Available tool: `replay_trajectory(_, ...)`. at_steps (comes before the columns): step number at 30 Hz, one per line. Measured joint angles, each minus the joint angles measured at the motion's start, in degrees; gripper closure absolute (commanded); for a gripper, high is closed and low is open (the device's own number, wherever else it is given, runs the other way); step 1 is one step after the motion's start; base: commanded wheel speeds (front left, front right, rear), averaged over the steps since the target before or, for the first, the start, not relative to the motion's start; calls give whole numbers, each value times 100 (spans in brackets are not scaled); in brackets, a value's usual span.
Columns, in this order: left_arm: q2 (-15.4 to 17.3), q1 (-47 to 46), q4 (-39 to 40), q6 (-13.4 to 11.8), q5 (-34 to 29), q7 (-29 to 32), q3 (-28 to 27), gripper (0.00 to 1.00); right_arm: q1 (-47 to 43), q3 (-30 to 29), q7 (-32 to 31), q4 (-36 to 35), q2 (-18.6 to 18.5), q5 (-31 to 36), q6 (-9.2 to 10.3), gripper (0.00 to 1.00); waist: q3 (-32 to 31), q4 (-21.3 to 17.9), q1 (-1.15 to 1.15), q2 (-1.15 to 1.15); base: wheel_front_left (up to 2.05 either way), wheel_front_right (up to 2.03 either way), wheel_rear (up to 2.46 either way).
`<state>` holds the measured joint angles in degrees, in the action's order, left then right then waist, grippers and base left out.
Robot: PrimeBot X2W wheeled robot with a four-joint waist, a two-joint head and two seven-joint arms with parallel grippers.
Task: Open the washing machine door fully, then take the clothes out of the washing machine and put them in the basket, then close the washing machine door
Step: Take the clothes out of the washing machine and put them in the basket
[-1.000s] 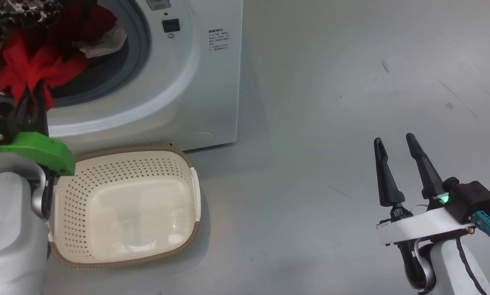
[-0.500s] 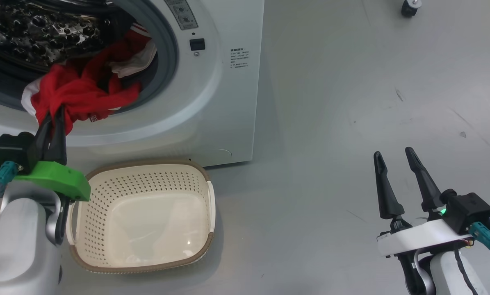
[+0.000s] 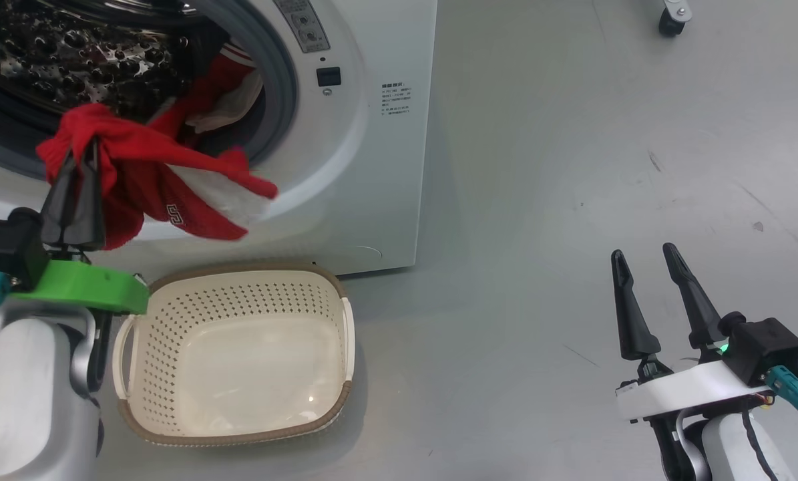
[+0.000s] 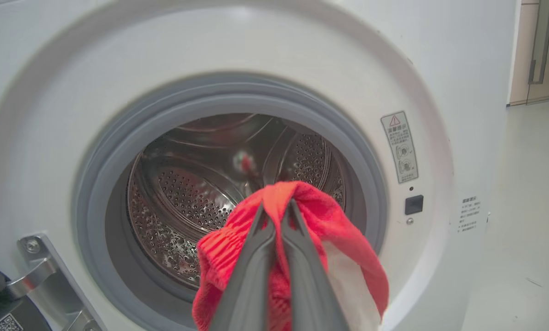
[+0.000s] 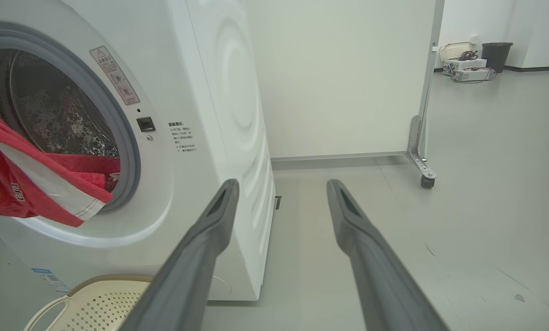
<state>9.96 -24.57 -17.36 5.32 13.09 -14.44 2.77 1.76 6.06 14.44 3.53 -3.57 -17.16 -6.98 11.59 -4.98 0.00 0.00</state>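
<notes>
Left gripper (image 3: 81, 157) jaws clamped on clothes (image 3: 171, 194); basket (image 3: 238, 268) just below, slightly right. Right gripper (image 3: 642, 252) jaws spread, distant.

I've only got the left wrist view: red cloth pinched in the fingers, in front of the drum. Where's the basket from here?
Observer: On the floor in front of the washer. The basket is lower than the left fingers and to their right.
Operator: Anything in it?
Observer: No, its bottom is bare.
Operator: Is the cloth out of the drum?
Observer: Partly. The clothes hang outside, but a red-and-white part lies inside the seal.
</notes>
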Motion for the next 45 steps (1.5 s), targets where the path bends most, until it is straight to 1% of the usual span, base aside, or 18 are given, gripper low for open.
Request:
replay_trajectory(14,-62,191,1475,-47,-93,-3,-282,100,-22,20,0,-41,0,0,0,0,5,19,0,0,0,0,0)
replay_trajectory(19,-65,399,1583,-47,-209,-32,-230,100,-23,46,0,-42,0,0,0,0,1,5,0,0,0,0,0)
replay_trajectory(22,-101,606,1541,-47,-209,-32,-229,100,-23,64,0,-46,0,0,0,0,-4,-13,0,0,0,0,0)
replay_trajectory(28,-124,1141,975,-43,-209,-24,-42,100,-27,121,0,-49,-9,0,0,0,3,-52,0,0,0,0,0)
replay_trajectory(31,-126,1290,778,-42,-209,138,24,100,-43,179,0,-63,-23,0,0,0,30,-77,0,0,0,0,0)
replay_trajectory(40,-76,1408,187,29,-211,567,283,100,-42,298,0,-141,-80,1,0,0,297,-215,0,0,0,0,0)
replay_trajectory(45,0,1403,-121,58,-232,687,312,100,-2,314,0,-199,-87,5,0,0,533,-314,0,0,0,0,0)
